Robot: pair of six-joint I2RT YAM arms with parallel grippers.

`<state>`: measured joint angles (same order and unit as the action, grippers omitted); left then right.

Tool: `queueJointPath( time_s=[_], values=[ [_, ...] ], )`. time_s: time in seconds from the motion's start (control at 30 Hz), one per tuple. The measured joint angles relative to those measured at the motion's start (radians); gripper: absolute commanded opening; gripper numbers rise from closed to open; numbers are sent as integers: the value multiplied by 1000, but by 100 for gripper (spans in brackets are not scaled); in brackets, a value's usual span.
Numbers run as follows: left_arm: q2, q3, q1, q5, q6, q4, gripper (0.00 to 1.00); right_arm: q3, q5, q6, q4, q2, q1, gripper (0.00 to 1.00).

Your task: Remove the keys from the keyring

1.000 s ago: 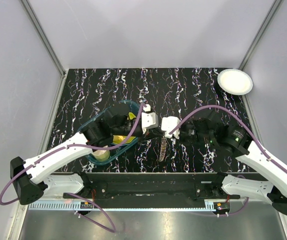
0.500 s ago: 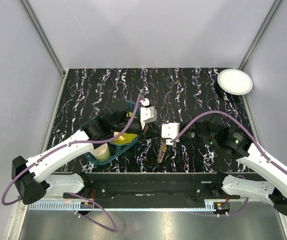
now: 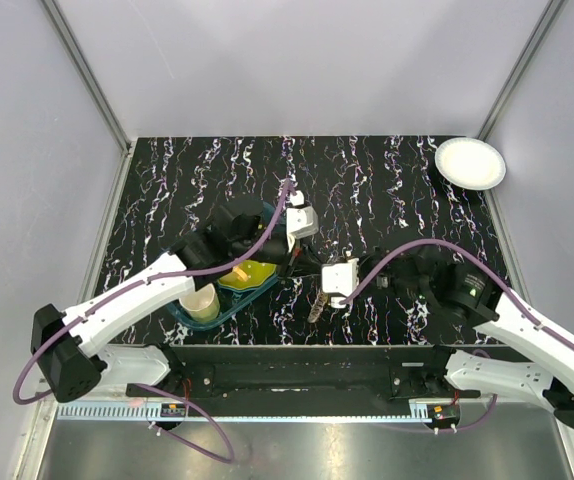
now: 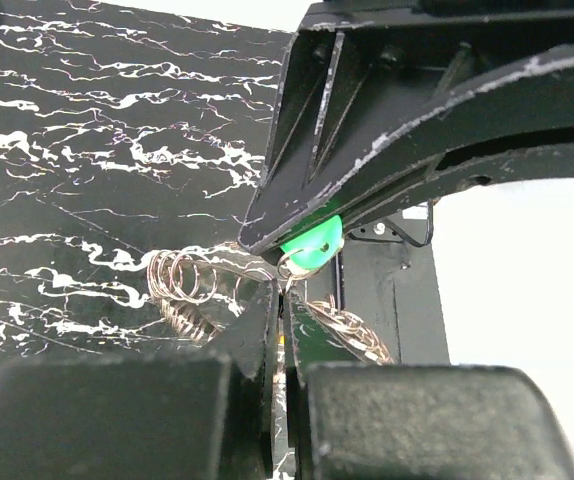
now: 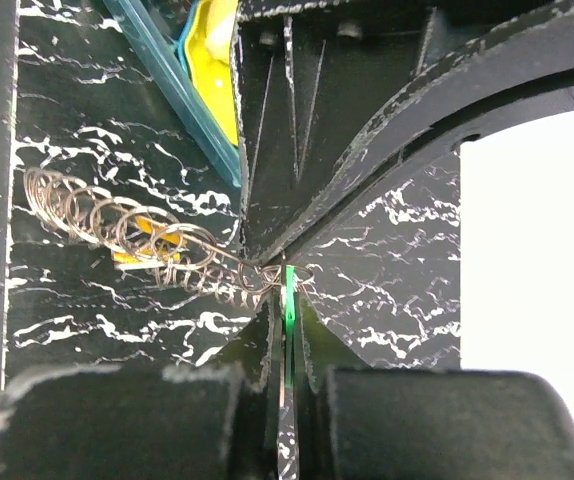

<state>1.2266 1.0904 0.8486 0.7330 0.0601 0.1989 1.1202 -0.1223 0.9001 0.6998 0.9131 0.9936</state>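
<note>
The keyring (image 3: 318,304) is a floppy chain of brown-silver wire rings hanging between my two grippers near the table's front middle. My left gripper (image 3: 303,265) is shut on a thin ring of it; in the left wrist view (image 4: 285,298) ring coils (image 4: 181,286) spread to both sides of the fingers. My right gripper (image 3: 323,277) is shut on a green key (image 5: 290,296), seen edge-on between its fingers. The key's green head (image 4: 313,247) shows at the right gripper's tips. The chain (image 5: 132,232) trails left with a yellow piece (image 5: 155,240) in it.
A teal tray (image 3: 179,308) lies under the left arm with a yellow object (image 3: 247,274) and a beige cup (image 3: 203,303) in it. Its rim (image 5: 172,85) shows in the right wrist view. A white plate (image 3: 470,162) sits at the far right corner.
Both grippers have stayed tip to tip and shifted a little toward the near edge and left. The left wrist has swung toward the far side. The hanging keyring has moved with them.
</note>
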Motion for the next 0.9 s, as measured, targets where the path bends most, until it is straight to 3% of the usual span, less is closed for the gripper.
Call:
queueJointPath(
  time_s=[0.9],
  values=[
    [90, 85, -27, 11, -68, 82, 0, -94, 166, 99, -66, -59, 68, 0]
  ],
)
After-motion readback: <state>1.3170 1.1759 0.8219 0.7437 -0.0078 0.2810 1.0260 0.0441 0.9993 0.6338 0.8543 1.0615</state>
